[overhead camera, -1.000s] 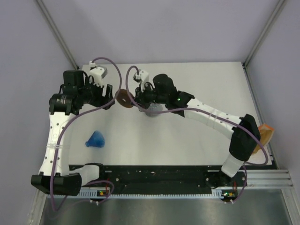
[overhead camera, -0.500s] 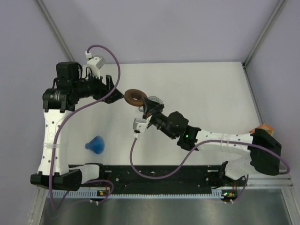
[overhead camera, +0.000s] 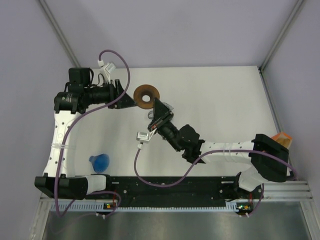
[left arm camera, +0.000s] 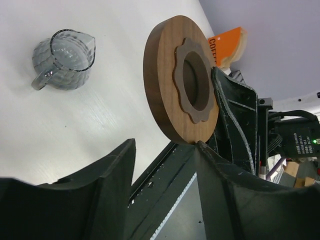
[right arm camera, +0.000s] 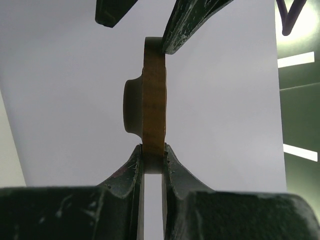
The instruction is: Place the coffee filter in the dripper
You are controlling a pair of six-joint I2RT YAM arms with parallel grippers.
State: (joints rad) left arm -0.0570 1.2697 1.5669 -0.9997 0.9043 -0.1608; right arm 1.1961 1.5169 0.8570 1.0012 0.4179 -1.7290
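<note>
The blue dripper (overhead camera: 99, 161) lies on the table at the near left, beside the left arm's base. No loose tan coffee filter shows. My right gripper (overhead camera: 156, 106) is shut on the rim of a round wooden ring (overhead camera: 146, 95) and holds it nearly flat above the table; the right wrist view shows the ring (right arm camera: 154, 105) clamped between the gripper (right arm camera: 153, 150). My left gripper (overhead camera: 127, 99) is open at the ring's far side. In the left wrist view the gripper (left arm camera: 165, 145) has one fingertip (left arm camera: 202, 150) touching the ring's (left arm camera: 165, 95) edge.
A grey glass mug (left arm camera: 64, 59) stands on the table under the ring, mostly hidden by the right arm in the top view. An orange printed pack (overhead camera: 282, 140) sits at the right edge. Grey walls enclose the table.
The right arm has swung round and lifted the wooden ring toward the back. The left gripper has closed in on the ring. The blue dripper sits nearer the front edge than before.
</note>
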